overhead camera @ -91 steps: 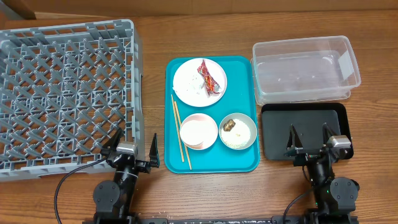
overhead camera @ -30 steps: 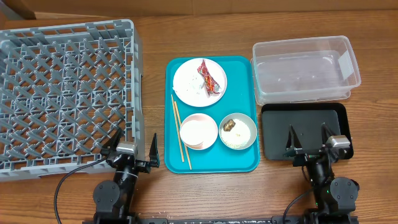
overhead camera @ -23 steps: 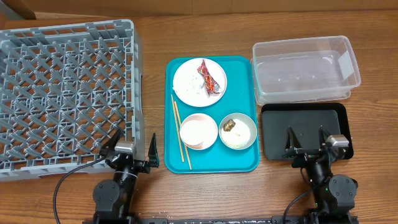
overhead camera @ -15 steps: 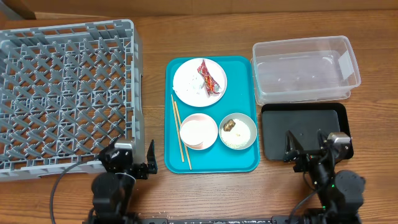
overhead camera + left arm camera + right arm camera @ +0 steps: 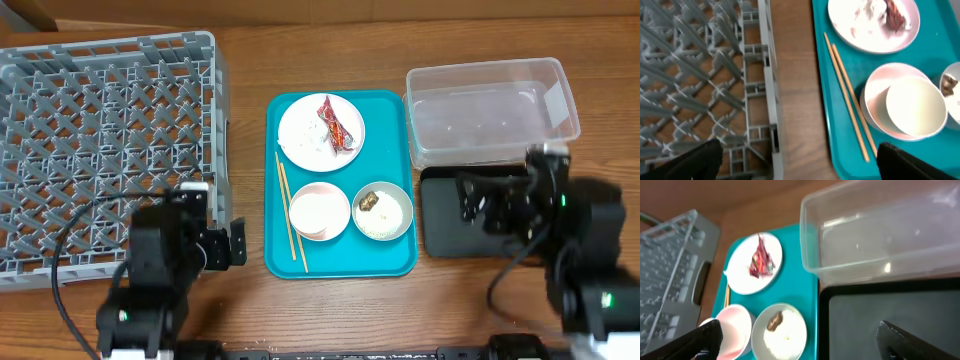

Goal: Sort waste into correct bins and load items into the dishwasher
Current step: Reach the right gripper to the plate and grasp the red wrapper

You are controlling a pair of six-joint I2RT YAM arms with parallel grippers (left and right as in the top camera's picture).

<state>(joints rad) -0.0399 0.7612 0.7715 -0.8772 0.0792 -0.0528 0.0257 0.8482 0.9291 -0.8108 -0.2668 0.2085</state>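
Observation:
On the teal tray (image 5: pixel 340 250) lie a white plate (image 5: pixel 310 135) with a red-and-white wrapper (image 5: pixel 337 125) and tissue, wooden chopsticks (image 5: pixel 290 212), a pink bowl (image 5: pixel 300 222) holding a small white cup (image 5: pixel 318 208), and a pale bowl (image 5: pixel 395 215) with rice and a brown lump (image 5: pixel 368 200). The grey dish rack (image 5: pixel 110 150) stands left. The clear tub (image 5: pixel 490 110) and black tray (image 5: pixel 445 225) stand right. My left gripper (image 5: pixel 215 240) is open and empty over the wood between rack and teal tray (image 5: pixel 800 165). My right gripper (image 5: pixel 497 195) is open and empty above the black tray's left part (image 5: pixel 802 340).
The left wrist view shows the rack's edge (image 5: pixel 770 100), chopsticks (image 5: pixel 847 100), plate (image 5: pixel 860 30) and cup in pink bowl (image 5: pixel 915 107). The right wrist view shows the tub (image 5: pixel 880 230), black tray (image 5: pixel 875 315), pale bowl (image 5: pixel 790 335) and lump (image 5: pixel 774 321).
The left gripper has turned almost in place beside the rack's corner, and the right has risen over the black tray. Both grippers stay open. No object has moved.

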